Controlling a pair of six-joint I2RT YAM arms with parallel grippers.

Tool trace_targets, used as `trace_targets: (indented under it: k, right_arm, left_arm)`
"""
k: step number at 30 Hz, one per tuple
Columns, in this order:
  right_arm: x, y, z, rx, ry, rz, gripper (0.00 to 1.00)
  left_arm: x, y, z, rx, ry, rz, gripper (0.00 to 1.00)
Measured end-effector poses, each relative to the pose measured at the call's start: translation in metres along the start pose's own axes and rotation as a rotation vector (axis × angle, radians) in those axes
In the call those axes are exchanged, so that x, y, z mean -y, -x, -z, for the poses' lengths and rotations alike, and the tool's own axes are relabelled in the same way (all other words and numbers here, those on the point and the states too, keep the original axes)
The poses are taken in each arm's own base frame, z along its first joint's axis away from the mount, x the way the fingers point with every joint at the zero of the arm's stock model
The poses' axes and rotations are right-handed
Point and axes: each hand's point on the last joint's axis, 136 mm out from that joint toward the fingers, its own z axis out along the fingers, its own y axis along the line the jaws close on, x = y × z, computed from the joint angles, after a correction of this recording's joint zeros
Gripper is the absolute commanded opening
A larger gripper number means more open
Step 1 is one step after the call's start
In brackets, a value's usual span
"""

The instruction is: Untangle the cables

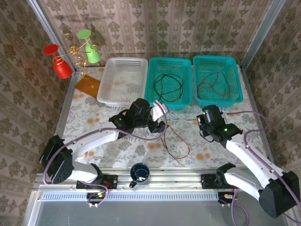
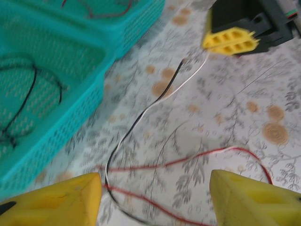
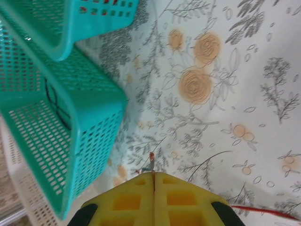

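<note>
My left gripper (image 2: 155,202) hangs low over the table (image 1: 117,146) with its jaws spread wide and nothing between them. Through its wrist camera I see the loose cables directly under that gap. The black cable (image 2: 162,95) curves from the far right down towards the near left finger. The red cable (image 2: 188,160) crosses it just in front of the fingers and loops off to the right.

My right gripper (image 3: 154,188) sits to the right of the left one, with its jaws pressed tight together. A thin cable end pokes out of the seam at the tips. From the left wrist camera, the far end of a white cable runs straight up to those closed fingers, so I read it as pinched there.

From above, the red cable's loop lies on the table between the two arms, nearer than both grippers. Farther back, the middle teal basket (image 1: 155,66) holds a coiled black cable (image 1: 169,87). The right teal basket (image 1: 235,70) holds a dark red cable (image 1: 214,87).
</note>
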Motion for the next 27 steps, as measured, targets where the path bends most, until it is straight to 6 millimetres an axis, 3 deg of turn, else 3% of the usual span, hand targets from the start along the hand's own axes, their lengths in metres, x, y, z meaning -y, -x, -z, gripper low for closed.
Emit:
trace_targets:
  k: [11,23,27]
  right_arm:
    - [-0.02,-0.018,0.013,-0.117,0.089,0.05,0.0]
    - [-0.048,-0.031,0.03,-0.2,0.189,0.08,0.0]
    - [-0.056,-0.033,0.035,-0.216,0.21,0.08,0.0]
  left_arm:
    - [0.021,0.023,-0.055,0.144,-0.253,-0.132,0.58]
    - [0.025,0.04,-0.079,0.255,-0.376,-0.163,0.5]
    - [0.023,0.039,-0.086,0.254,-0.378,-0.156,0.39]
